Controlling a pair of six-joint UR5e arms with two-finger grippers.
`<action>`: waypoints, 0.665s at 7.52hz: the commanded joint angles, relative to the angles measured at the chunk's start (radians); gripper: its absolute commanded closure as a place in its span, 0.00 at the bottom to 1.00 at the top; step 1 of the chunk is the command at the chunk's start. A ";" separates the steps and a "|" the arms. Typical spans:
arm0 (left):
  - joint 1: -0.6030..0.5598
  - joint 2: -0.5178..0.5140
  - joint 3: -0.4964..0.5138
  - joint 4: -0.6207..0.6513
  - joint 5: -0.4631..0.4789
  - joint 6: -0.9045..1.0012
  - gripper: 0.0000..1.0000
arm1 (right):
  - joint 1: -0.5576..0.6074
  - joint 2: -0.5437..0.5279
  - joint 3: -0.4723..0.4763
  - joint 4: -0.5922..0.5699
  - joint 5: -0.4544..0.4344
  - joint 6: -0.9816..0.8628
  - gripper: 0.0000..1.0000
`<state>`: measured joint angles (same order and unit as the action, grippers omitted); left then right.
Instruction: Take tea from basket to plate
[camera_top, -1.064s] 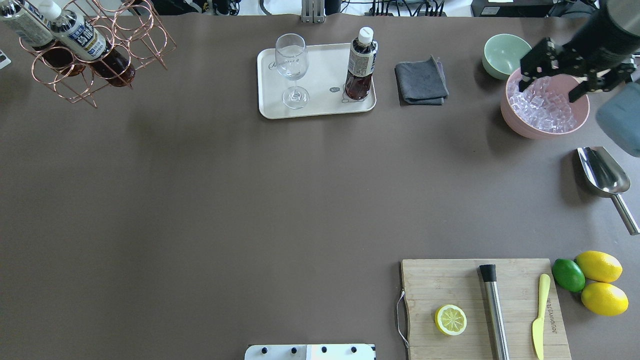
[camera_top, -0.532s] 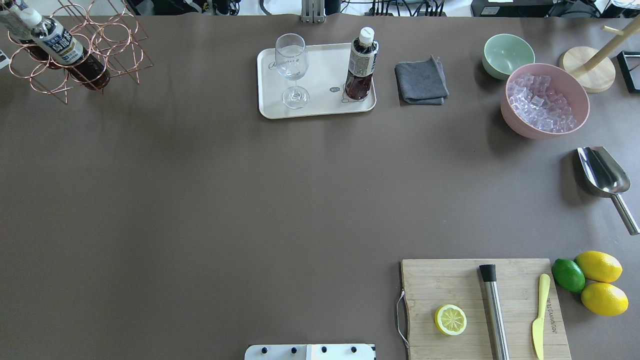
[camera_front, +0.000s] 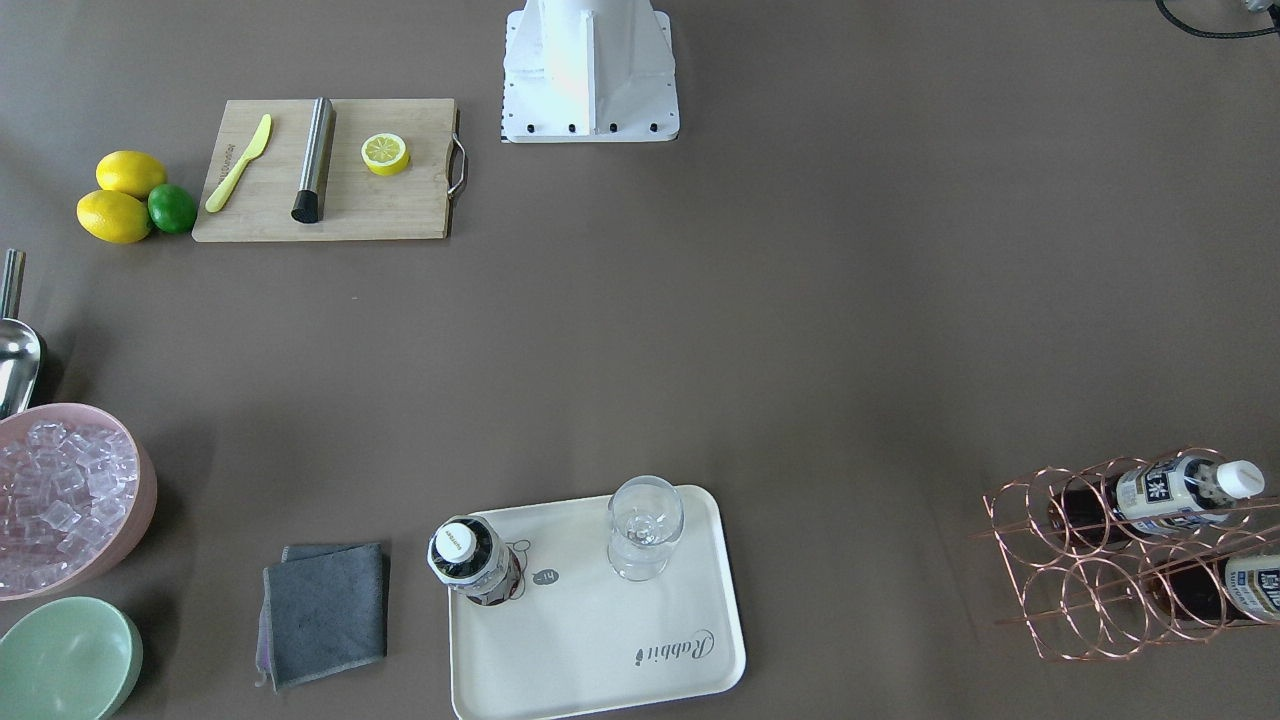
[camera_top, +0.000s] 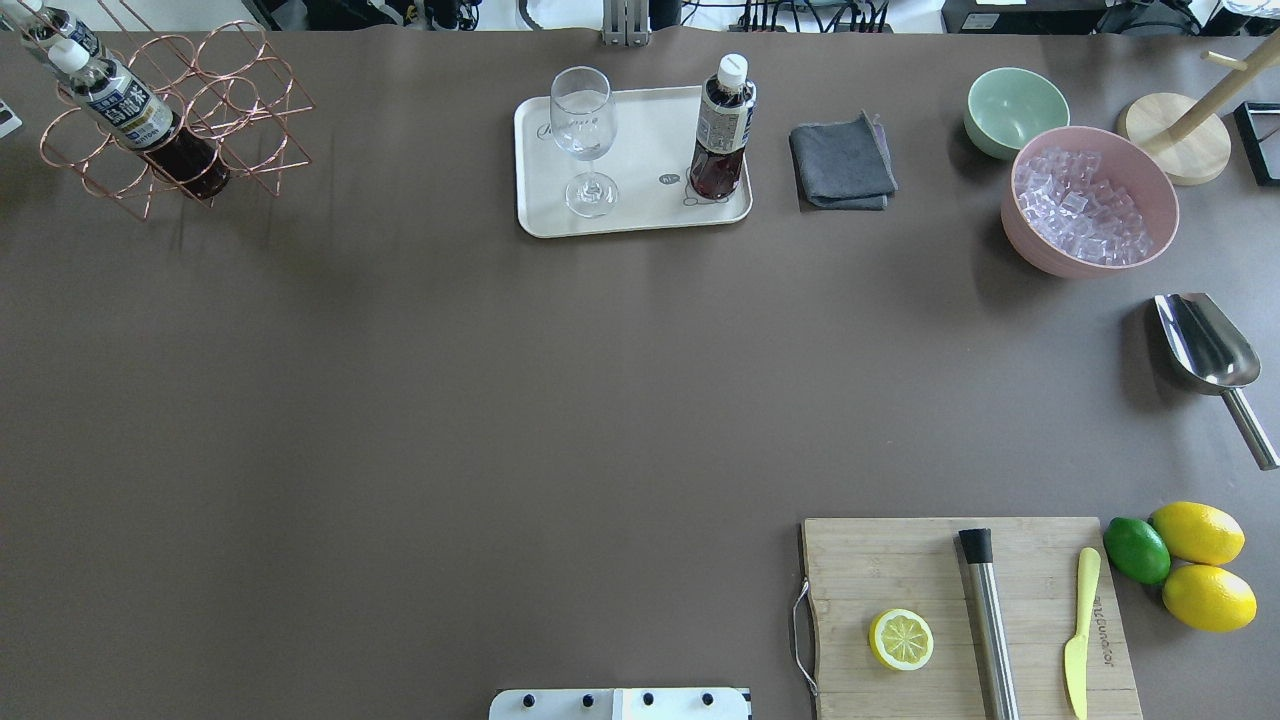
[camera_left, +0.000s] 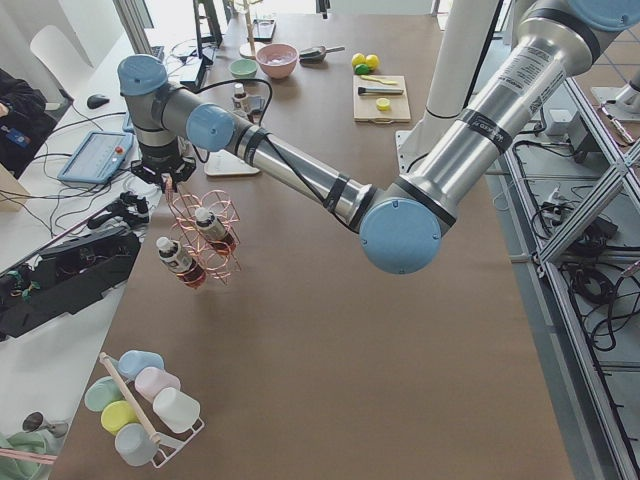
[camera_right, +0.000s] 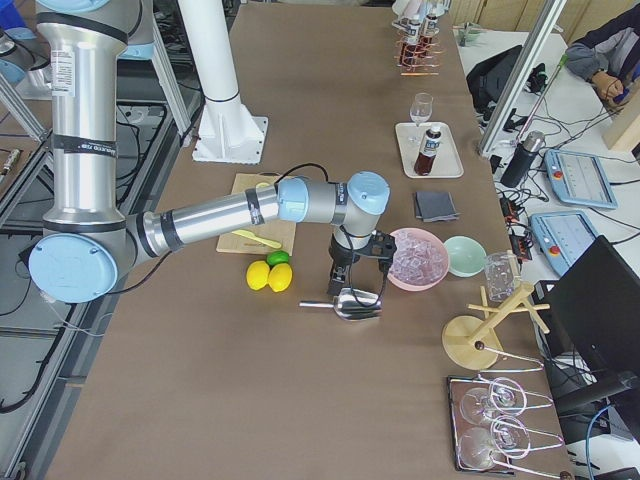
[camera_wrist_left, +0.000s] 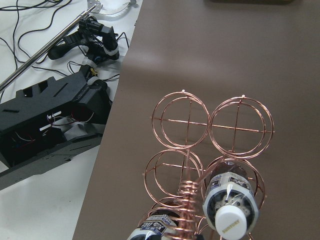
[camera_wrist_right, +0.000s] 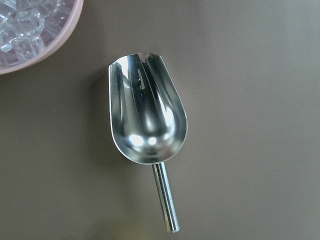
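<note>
Looks unfinished — shows tea (camera_top: 722, 130) upright on the plate (camera_top: 645, 150), ready for pouring. Left gripper (camera_left: 165, 176) partly closed, right gripper (camera_right: 353, 282) open, both well off plate.

Table (camera_top: 500, 400): plate (camera_top: 650, 140), cloth (camera_top: 842, 162), green bowl (camera_top: 1015, 110), pink bowl (camera_top: 1040, 262), scoop (camera_top: 1205, 345), cutting board (camera_top: 870, 560); basket (camera_wrist_left: 187, 205) possibly lifted
</note>
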<state>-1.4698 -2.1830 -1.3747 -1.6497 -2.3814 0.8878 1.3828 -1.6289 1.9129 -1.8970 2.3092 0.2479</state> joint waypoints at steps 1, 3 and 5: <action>0.002 0.014 0.031 -0.054 0.001 0.019 1.00 | 0.007 0.029 0.002 0.006 -0.007 0.008 0.00; 0.012 0.029 0.046 -0.091 0.001 0.039 1.00 | 0.012 0.038 -0.018 0.009 -0.042 -0.001 0.00; 0.022 0.037 0.046 -0.102 0.001 0.037 1.00 | 0.031 0.032 -0.067 0.106 -0.062 -0.022 0.00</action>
<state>-1.4574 -2.1526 -1.3311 -1.7390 -2.3808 0.9245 1.3962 -1.5930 1.8906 -1.8782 2.2664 0.2454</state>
